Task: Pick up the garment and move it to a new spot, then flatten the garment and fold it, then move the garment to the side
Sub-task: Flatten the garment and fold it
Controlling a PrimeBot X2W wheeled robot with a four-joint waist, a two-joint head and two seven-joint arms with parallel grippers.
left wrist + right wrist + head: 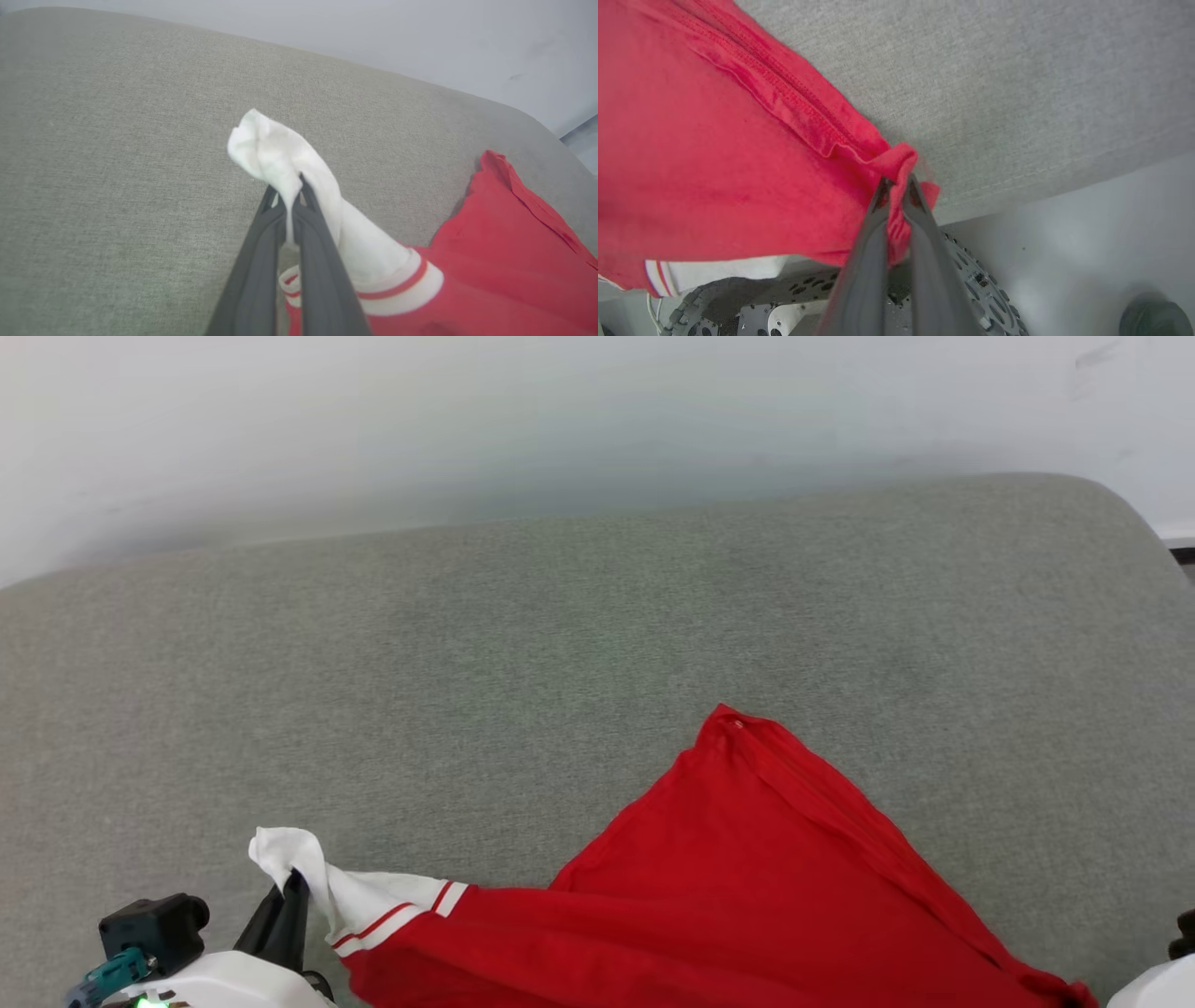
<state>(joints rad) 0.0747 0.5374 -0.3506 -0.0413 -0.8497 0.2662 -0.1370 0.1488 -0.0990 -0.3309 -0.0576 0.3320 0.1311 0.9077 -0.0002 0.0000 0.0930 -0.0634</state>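
Before you lies a grey fabric-covered surface [597, 616], its far corners rounded. Beyond it you see a pale wall [560, 411]; past its near right edge, pale floor [1087, 233].

The right gripper [897, 183] is pinching a bunched hem of the red jersey garment [705, 154], which is lying across the grey fabric surface [1017, 93].

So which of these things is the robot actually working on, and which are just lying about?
In the job: garment, red with a white sleeve; left gripper, shut on the sleeve; right gripper, shut on a red edge.
Just there: grey padded surface; pale wall; robot's own base; dark round thing on the floor, too blurred to name.
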